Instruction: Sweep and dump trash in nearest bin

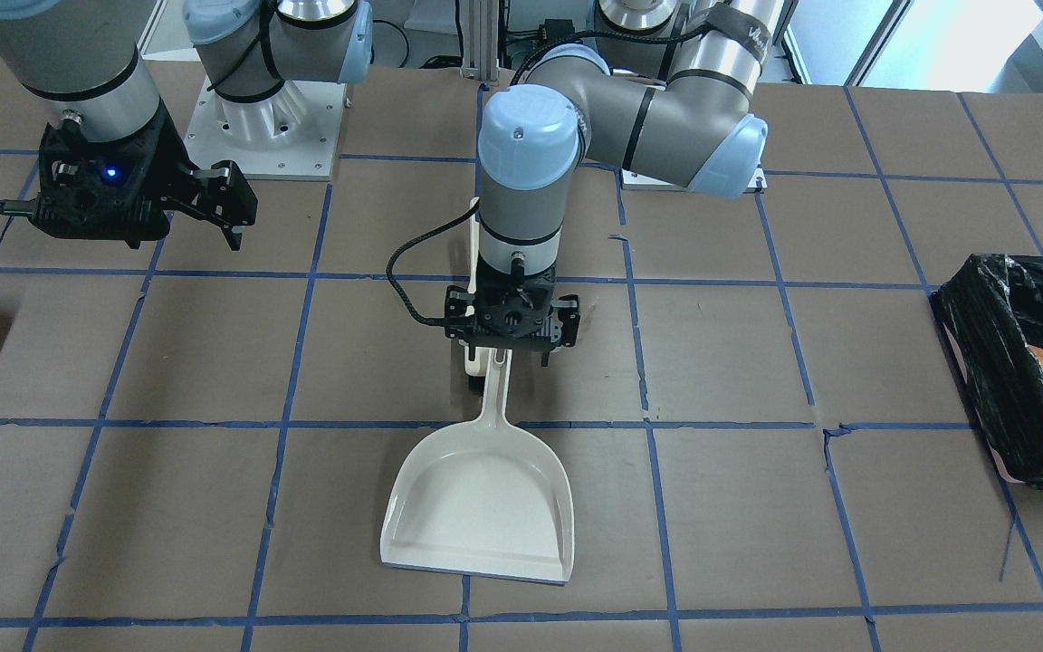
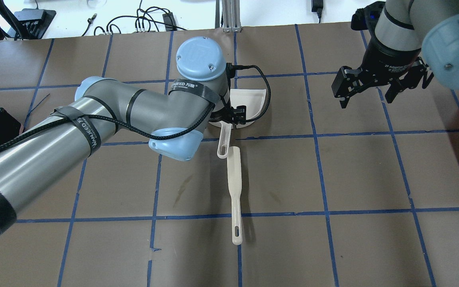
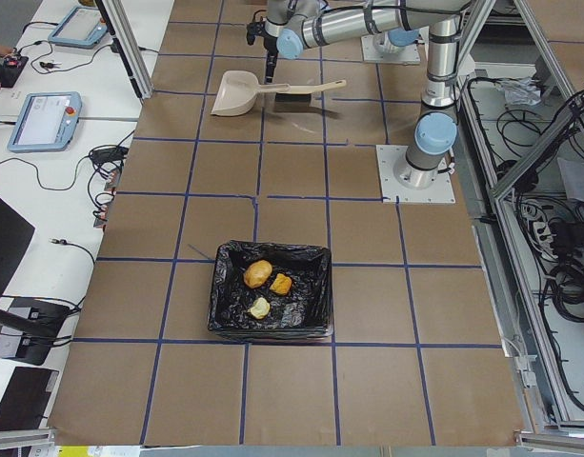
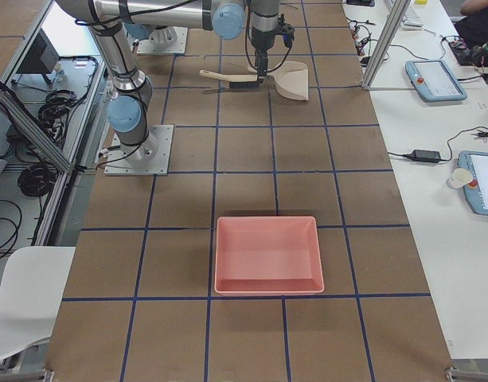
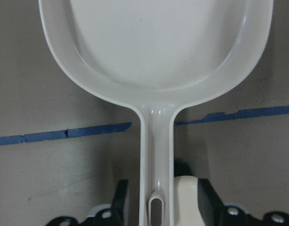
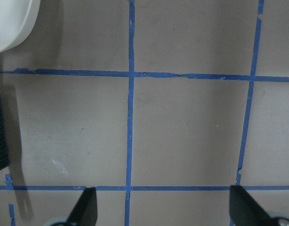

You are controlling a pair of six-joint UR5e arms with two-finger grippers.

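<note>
The three scraps lie inside the black-bagged bin (image 3: 271, 303): a tan lump (image 3: 257, 274), an orange-brown chunk (image 3: 281, 284) and a pale yellow piece (image 3: 260, 307). The bin also shows at the right edge of the front view (image 1: 1010, 371). The white dustpan (image 1: 481, 493) lies empty on the table. My left gripper (image 1: 510, 358) hangs over its handle (image 5: 156, 155), open, with a finger on each side and apart from it. A white brush (image 2: 234, 187) lies right beside the handle. My right gripper (image 2: 369, 93) is open and empty, above bare table.
A pink tray (image 4: 267, 255) sits on my right side of the table. The table is brown board with a blue tape grid (image 6: 130, 117). Both arm bases (image 1: 268, 127) stand at the table's back edge.
</note>
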